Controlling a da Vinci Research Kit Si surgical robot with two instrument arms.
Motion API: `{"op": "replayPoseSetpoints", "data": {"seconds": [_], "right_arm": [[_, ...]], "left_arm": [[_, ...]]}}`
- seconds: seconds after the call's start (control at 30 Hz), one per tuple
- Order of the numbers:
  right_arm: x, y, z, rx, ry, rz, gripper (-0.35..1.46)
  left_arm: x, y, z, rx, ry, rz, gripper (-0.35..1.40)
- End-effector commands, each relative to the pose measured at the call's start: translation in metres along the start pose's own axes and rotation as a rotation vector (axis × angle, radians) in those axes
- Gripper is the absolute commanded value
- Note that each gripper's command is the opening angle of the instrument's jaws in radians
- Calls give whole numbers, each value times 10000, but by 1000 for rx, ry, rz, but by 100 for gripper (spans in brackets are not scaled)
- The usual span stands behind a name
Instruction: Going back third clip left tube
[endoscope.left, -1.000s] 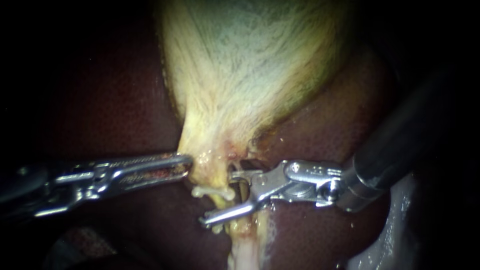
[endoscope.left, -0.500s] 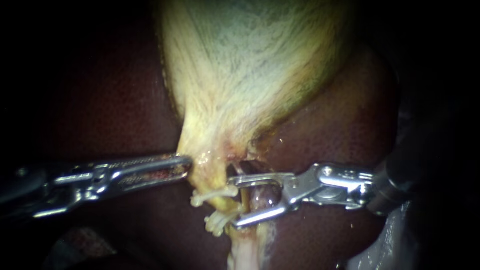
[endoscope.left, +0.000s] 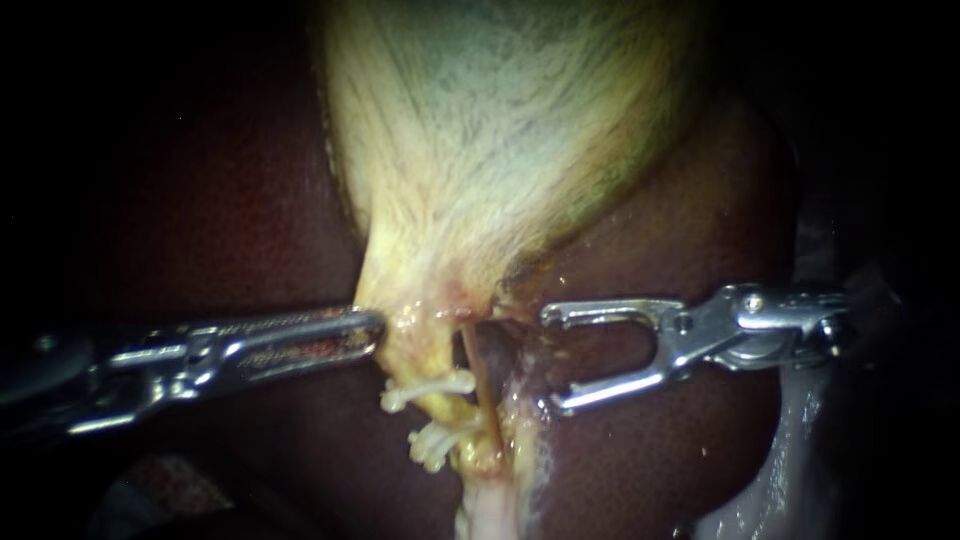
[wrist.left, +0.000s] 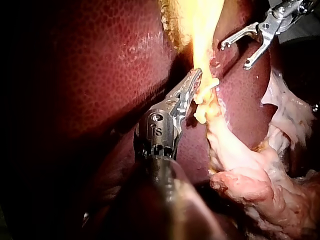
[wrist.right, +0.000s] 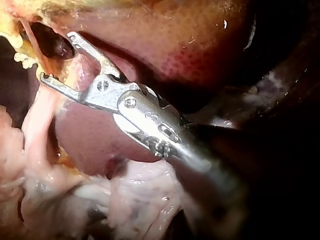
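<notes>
End effectors: right instrument (endoscope.left: 550, 360) apart, left instrument (endoscope.left: 376, 331) clamped on gallbladder (endoscope.left: 480, 150); three clips (endoscope.left: 428, 388).

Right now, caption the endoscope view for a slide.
Right silver instrument, jaws open, clear of white clips on pale tube below yellow-white gallbladder.

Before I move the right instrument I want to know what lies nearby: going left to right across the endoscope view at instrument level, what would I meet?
Left instrument → upper white clip, with the two lower white clips just below it → thin reddish tube → right instrument, jaws open.
</notes>
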Motion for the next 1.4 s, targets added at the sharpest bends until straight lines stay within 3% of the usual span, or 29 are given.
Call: {"op": "replayPoseSetpoints", "data": {"seconds": [0.03, 0.3, 0.43, 0.77, 1.4], "right_arm": [[0, 1, -2, 1, -2, -6, 60], [1, 1, -2, 1, -2, -6, 60], [0, 1, -2, 1, -2, -6, 60], [1, 0, -1, 1, -1, -6, 60], [1, 0, -1, 1, -1, -7, 60]], "left_arm": [[0, 1, 0, 1, 0, 0, -35], [2, 7, 11, -2, -2, 0, -35], [4, 10, 29, -7, -8, 0, -35], [10, 12, 71, -14, 13, 4, -35], [11, 12, 71, -12, 17, 5, -35]]}}
